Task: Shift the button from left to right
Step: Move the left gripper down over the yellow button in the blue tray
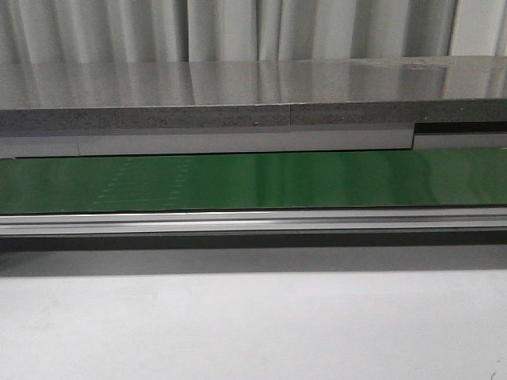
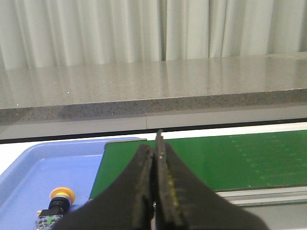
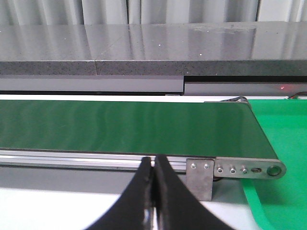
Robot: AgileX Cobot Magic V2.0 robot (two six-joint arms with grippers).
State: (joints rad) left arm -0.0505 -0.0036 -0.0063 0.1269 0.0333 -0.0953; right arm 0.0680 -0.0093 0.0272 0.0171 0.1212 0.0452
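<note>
I count one button (image 2: 60,203) in a blue tray (image 2: 29,167), lower left; both tools (image 2: 156,158) (image 3: 153,160) pinched together, empty, beside one green belt (image 1: 253,180).

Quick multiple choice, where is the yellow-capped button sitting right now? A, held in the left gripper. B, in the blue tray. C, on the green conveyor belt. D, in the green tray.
B: the left wrist view shows the button lying in the blue tray, beside the end of the green conveyor belt, while the left gripper is shut on nothing.
</note>
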